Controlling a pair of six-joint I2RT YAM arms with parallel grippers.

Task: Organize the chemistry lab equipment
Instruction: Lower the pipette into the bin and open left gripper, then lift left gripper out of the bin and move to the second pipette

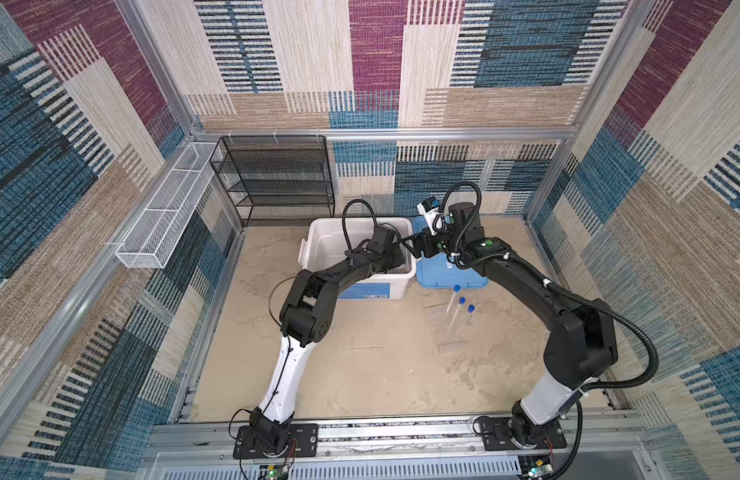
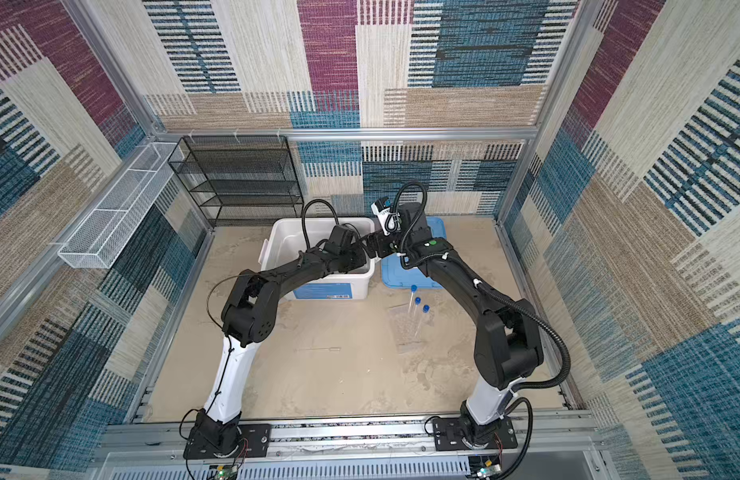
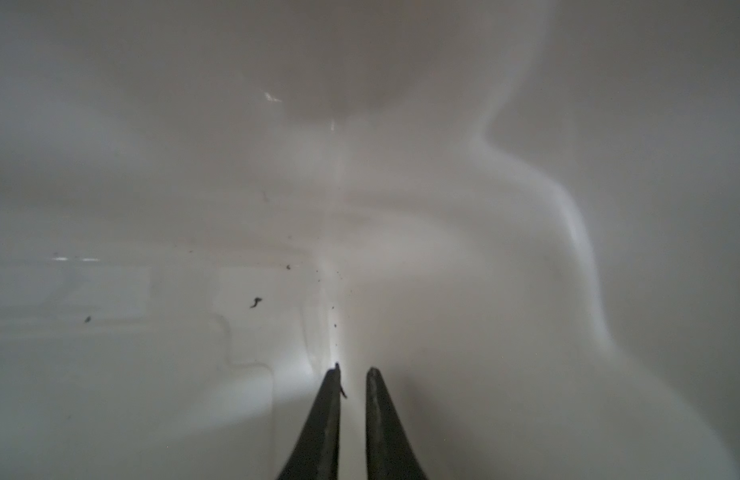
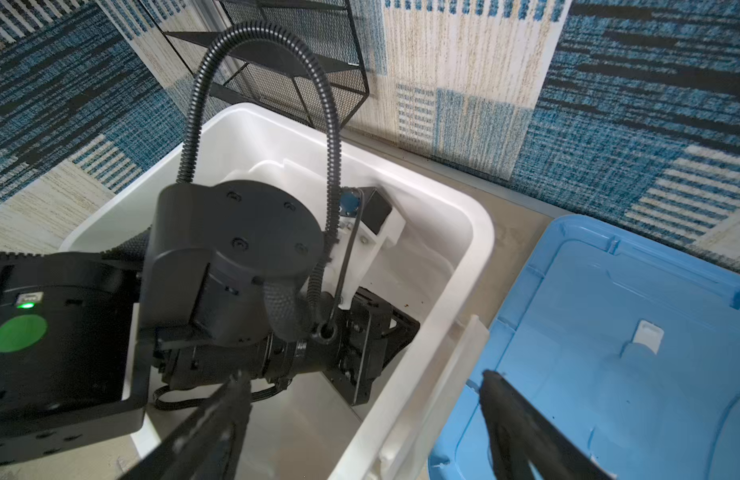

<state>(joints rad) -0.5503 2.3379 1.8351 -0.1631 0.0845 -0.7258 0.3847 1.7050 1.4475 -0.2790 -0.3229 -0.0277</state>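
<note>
Three clear blue-capped tubes lie on the sandy table in front of the blue lid, across a clear plastic rack. A thin clear pipette lies alone mid-table. My left gripper is down inside the big white bin, fingers a small gap apart with nothing between them. A blurred rounded white shape lies ahead of it; I cannot tell what it is. My right gripper stands wide open astride the bin's right rim, touching nothing.
The blue lid lies flat right of the bin. A black mesh shelf stands at the back left and a white mesh basket hangs on the left wall. Both wrists crowd together at the bin's right wall.
</note>
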